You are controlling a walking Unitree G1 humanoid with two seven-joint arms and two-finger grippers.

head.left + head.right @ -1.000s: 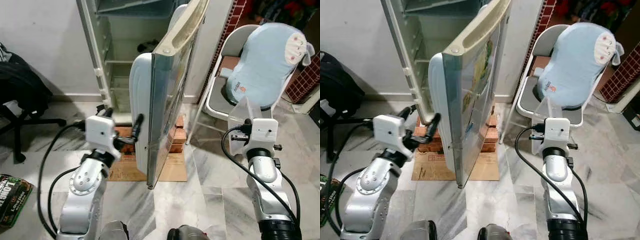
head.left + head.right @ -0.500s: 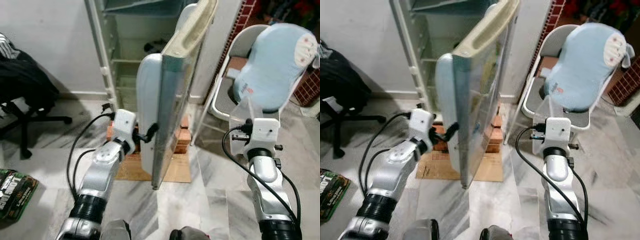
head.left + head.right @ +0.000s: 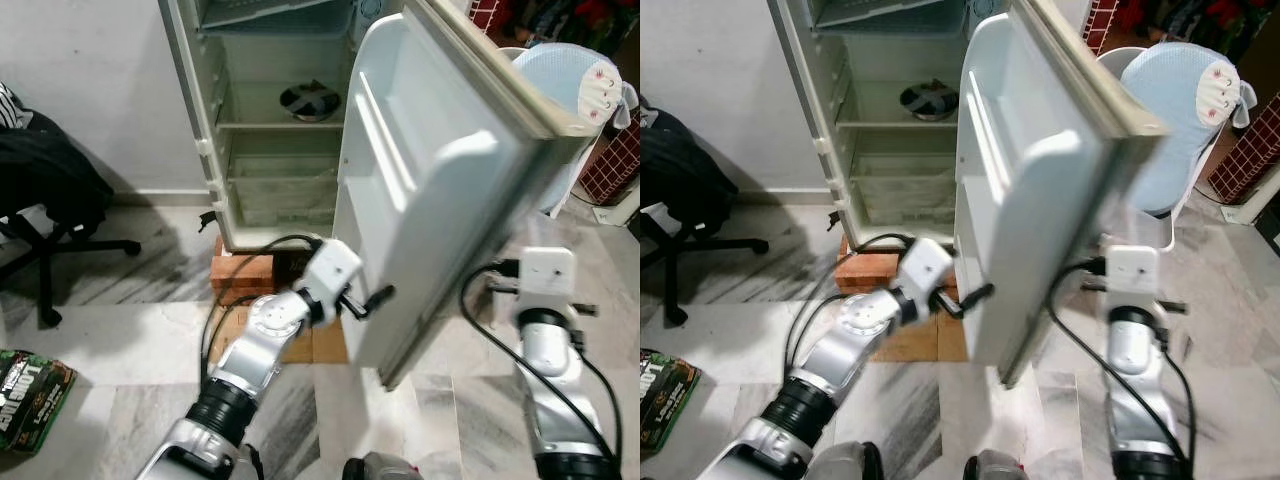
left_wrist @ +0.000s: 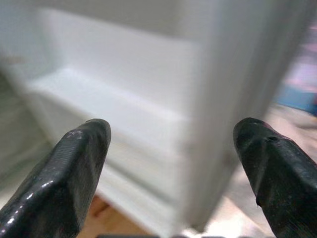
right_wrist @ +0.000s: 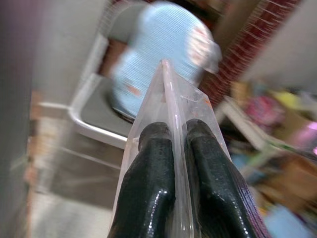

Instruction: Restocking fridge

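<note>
Now: left gripper [image 3: 372, 300] spread, pushing fridge door [image 3: 440, 190] wide | right gripper [image 5: 179, 163] pinching clear bag [image 5: 171, 99] | advice: push slowly, keep bag away.

White capital letters stand on the dark green box [image 3: 30, 397] lying on the floor at about eight o'clock of the left eye view; they are too small and cropped to read; no other text, label or number is legible.

left gripper [image 4: 171, 148] jaws spread wide; right gripper [image 5: 179, 148] jaws pinched together.
</note>
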